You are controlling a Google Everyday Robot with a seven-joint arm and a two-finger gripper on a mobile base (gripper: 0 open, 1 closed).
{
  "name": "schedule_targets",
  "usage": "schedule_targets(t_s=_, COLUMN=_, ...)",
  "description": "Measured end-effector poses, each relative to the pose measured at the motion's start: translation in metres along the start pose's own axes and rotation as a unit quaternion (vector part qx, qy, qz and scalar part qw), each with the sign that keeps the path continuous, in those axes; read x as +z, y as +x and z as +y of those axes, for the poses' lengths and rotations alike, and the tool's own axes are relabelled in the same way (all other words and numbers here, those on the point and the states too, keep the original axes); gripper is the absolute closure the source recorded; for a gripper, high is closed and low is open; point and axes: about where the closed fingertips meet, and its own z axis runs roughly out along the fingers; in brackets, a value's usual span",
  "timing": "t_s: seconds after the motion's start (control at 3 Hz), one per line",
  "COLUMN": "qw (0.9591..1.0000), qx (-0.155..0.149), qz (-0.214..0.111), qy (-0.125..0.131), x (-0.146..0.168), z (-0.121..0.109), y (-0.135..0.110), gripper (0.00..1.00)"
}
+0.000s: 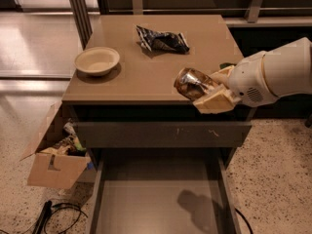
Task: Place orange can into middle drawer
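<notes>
Orange can [190, 82] hangs in the air, tilted on its side, clamped between the two cream fingers [214, 100] of the gripper [204, 89]. The gripper sits over the front right part of the cabinet top [146, 79], just above its front edge, with its jaws closed on the can. Below it, the upper drawer front [161, 134] is shut. The middle drawer [141, 204] is pulled out, and its flat floor is bare apart from a shadow near the right side.

The main risk, as I judge it, is letting go too soon. From this spot the can would strike the top's edge or the shut drawer front and bounce to the floor instead of into the drawer. The can first needs to come out toward the camera and then go down.

A second risk is the arm itself. Its thick white wrist could knock the cabinet's front corner or the drawer's thin right wall on the way down, since the can sits toward that side.

The can is shiny and held at a slant, so it may slip in the grip if the arm jolts. Set down on its side, it would likely roll across the smooth floor.

The bowl [96, 61] and the snack bag [162, 40] are well apart from the gripper and look safe.
</notes>
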Motion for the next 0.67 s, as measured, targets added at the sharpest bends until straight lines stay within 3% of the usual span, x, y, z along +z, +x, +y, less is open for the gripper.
schedule_targets(t_s=0.33, qw=1.0, qx=0.0, qz=0.0, qy=0.0, x=0.0, z=0.0, y=0.0, gripper=1.0)
schedule_targets(t_s=0.67, qw=0.9997, qx=-0.002, qz=0.004, qy=-0.023, x=0.027, z=0.017, y=0.008, gripper=1.0)
